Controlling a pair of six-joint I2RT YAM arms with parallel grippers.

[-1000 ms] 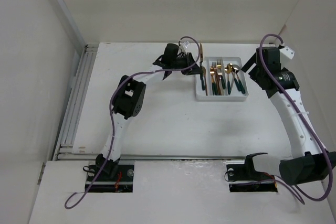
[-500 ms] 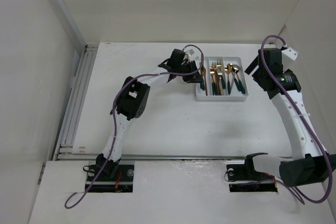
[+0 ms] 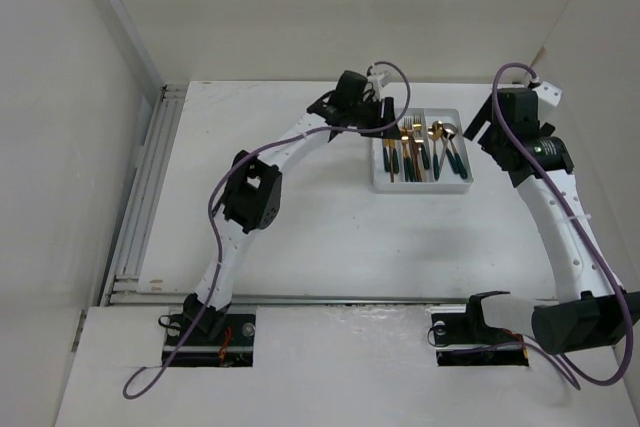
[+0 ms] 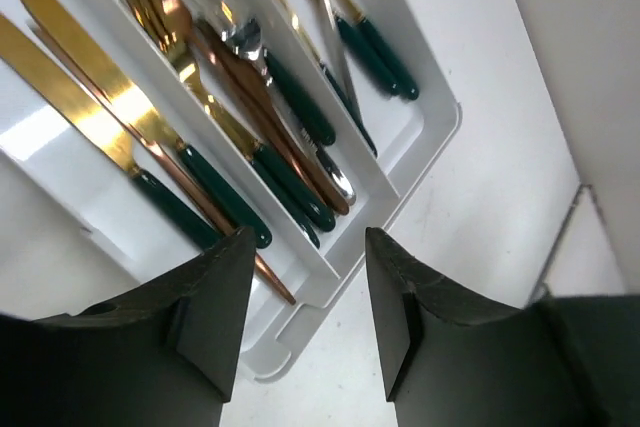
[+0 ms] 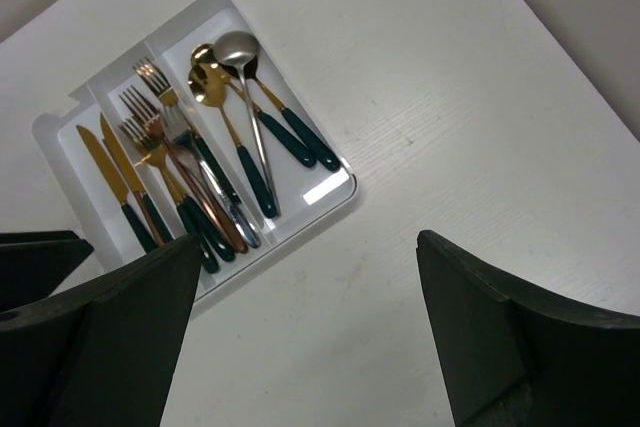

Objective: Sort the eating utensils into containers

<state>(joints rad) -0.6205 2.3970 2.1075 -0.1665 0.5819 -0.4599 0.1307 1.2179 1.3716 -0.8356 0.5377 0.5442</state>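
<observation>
The utensils [image 5: 190, 182] are lying in the tray [image 3: 421, 187], upper right of the top view; they are looking thin, stiff, light and slippery, so pinching across a dark handle is likely working best; the left gripper [image 4: 305, 337] is hanging partly open over the knives [image 4: 100, 107], holding nothing; the right gripper [image 5: 310, 337] is gaping wide, holding nothing.

1. Left arm [image 3: 250, 199]: rises from its base at the near left, folds at a dark elbow, and stretches its pale forearm away and to the right.
2. Left wrist [image 3: 352, 107]: at the far end of that reach, tipped downward.
3. Left jaws: parted, with the two dark fingers [image 4: 212, 322] standing apart.
4. Right arm [image 3: 562, 222]: runs from its base along the right side, with its wrist [image 3: 515, 132] turned inward to the left.
5. Right jaws: spread wide, with the fingers [image 5: 95, 332] at opposite edges of the wrist view.
</observation>
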